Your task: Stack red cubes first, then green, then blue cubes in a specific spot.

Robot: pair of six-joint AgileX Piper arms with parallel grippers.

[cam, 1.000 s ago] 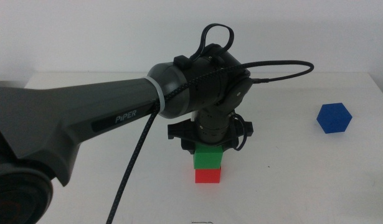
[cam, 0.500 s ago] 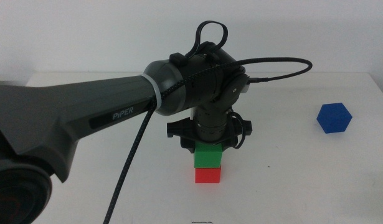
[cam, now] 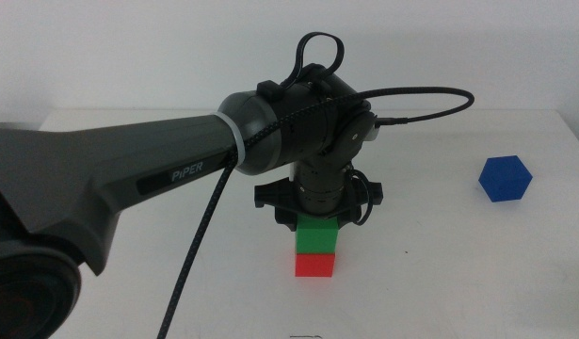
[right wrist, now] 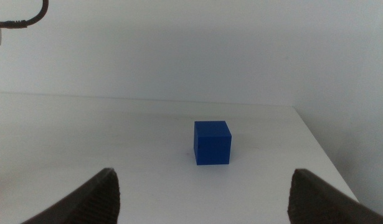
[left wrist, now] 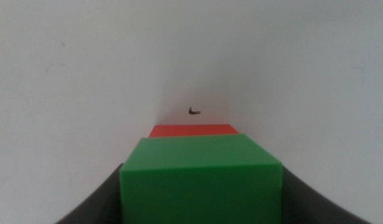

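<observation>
Hardly anything has changed vs. half a sec ago: the left arm sits in the same place, and a full sec ago it was just a tiny bit lower and more to the right. The cubes have not moved at all.

From the left side, the big gray arm reaches over the white table to the middle. White letters on its side say "PIPER". A black cable runs along the arm and loops over the wrist.

The left hand points straight down over the stack. The green cube sits right on top of the red cube, edges lined up. In the left wrist view the green cube fills the space between the 2 dark jaws, one on each side, right next to it. I can't tell if they squeeze it or have just let go, so open or closed is not clear. Past it, a strip of the red cube peeks out, and a tiny dark speck lies on the table near it.

Far to the right, well apart from the stack, the blue cube sits alone on the table near the edge.

The right hand is out of the middle view. Its wrist view shows its 2 jaws spread wide, holding nothing, with the blue cube ahead on the table, not touched.
</observation>
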